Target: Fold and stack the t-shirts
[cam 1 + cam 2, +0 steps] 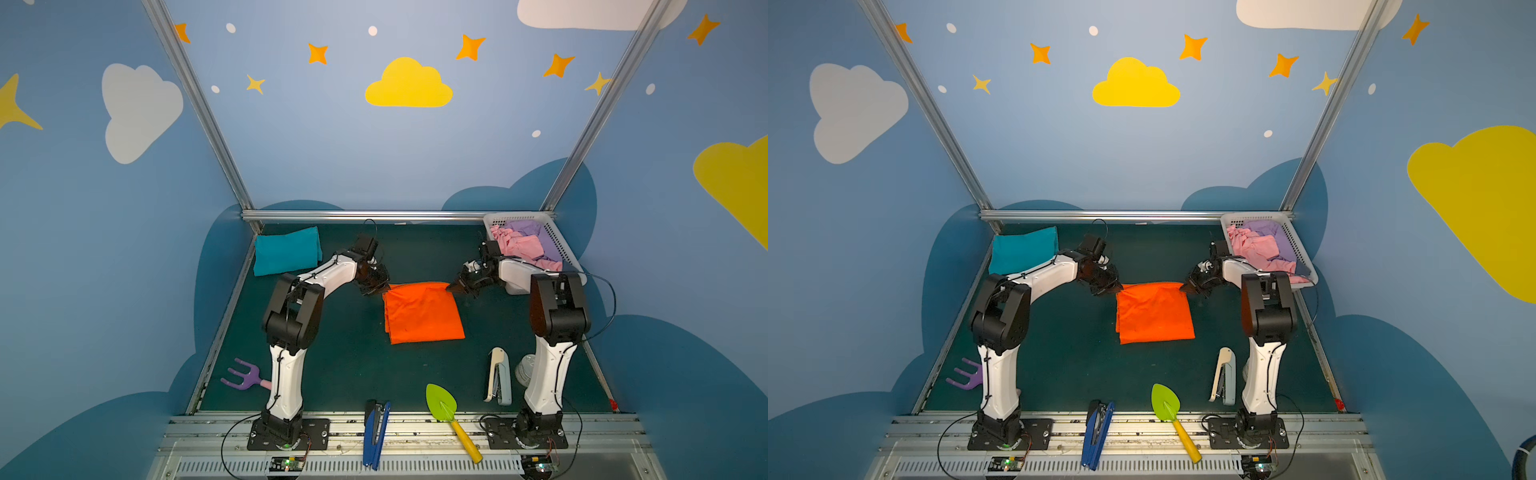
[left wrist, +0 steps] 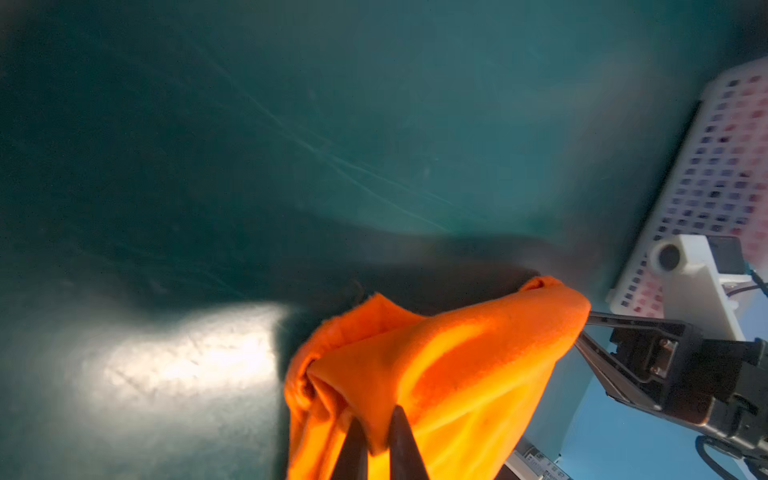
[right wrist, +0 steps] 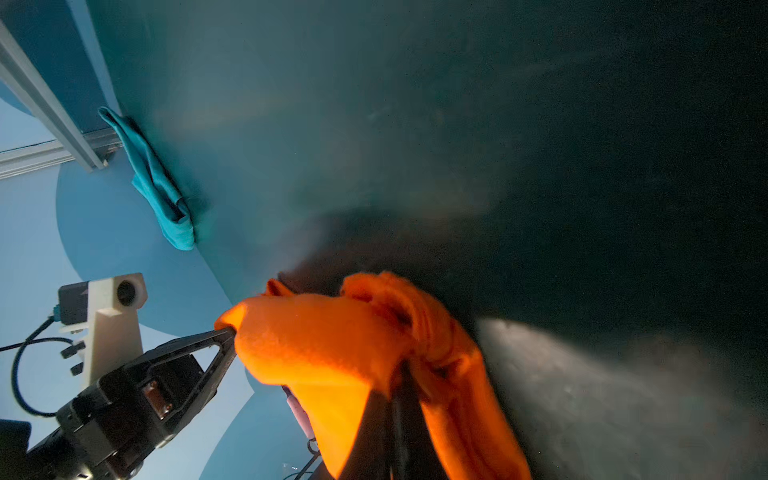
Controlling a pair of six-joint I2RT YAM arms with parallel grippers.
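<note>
Fingers (image 2: 353,449) of the left gripper (image 2: 377,415) stand narrow, with a fold of the orange t-shirt (image 2: 436,374) pinched between them. Those (image 3: 370,436) of the right gripper (image 3: 392,386) are closed on the opposite corner of the same far edge. In both top views the orange t-shirt (image 1: 422,313) appears as a rough rectangle in the middle of the table (image 1: 332,353), already folded. Its far edge spans between the left gripper (image 1: 376,289) and the right gripper (image 1: 453,287). Both wrist views show that edge raised off the surface and bunched at each pinch. They are blurred, so how many layers each pinch takes cannot be told.

The teal t-shirt (image 1: 286,251) lies folded at the far left corner, well apart from the orange one. The white basket (image 1: 519,216) at the far right holds pink and purple cloth.

Step in hand, as judged: folding of the orange piece is finished or nearly so, and stacking has not yet been done. The next move calls for both arms to travel together toward the teal piece, keeping their spacing so the held edge neither sags nor stretches. The orange rectangle must then be laid squarely on top before either pinch lets go. Uneven travel would likely undo the fold.
</note>
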